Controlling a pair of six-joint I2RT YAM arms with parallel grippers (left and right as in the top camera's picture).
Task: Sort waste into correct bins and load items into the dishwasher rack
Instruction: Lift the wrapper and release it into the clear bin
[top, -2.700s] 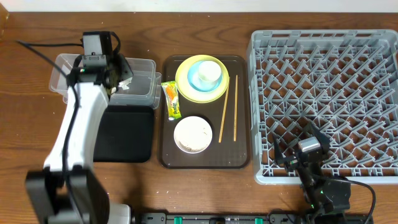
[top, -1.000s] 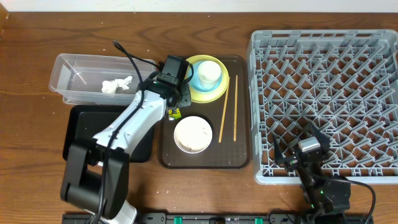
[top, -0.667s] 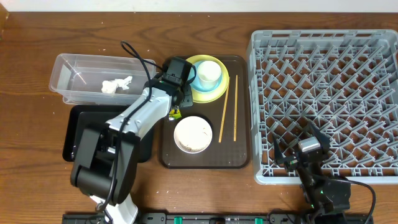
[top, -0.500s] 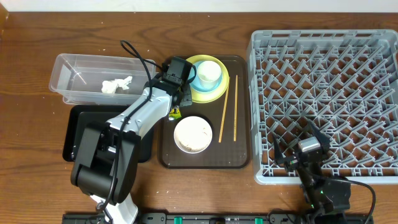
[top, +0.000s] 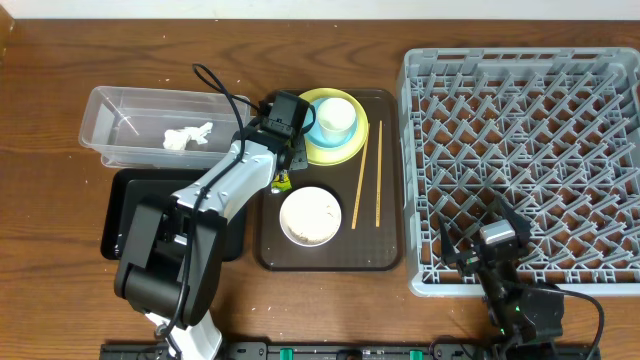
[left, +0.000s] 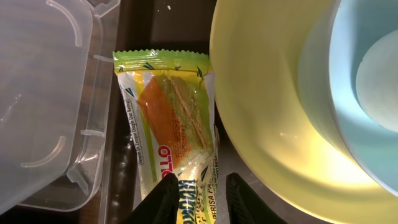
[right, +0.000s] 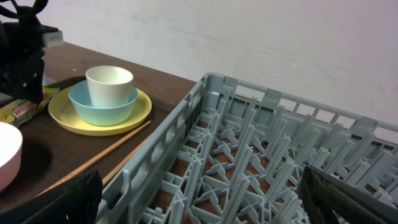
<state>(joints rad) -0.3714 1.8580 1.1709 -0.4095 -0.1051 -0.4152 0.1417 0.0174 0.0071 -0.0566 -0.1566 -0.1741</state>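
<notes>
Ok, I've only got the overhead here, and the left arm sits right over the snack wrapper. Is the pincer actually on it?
Observer: Not yet. On the left wrist camera the left pincer is part open over the near end of the wrapper, which isn't in its grip.
Operator: What's around it?
Observer: It lies lengthwise in the gap between the clear tub and the yellow plate, its edge right at the plate's rim.
Operator: And the right pincer?
Observer: Its own camera shows the right pincer wide open with nothing in it, low at the rack's near edge, looking toward the plate.
</notes>
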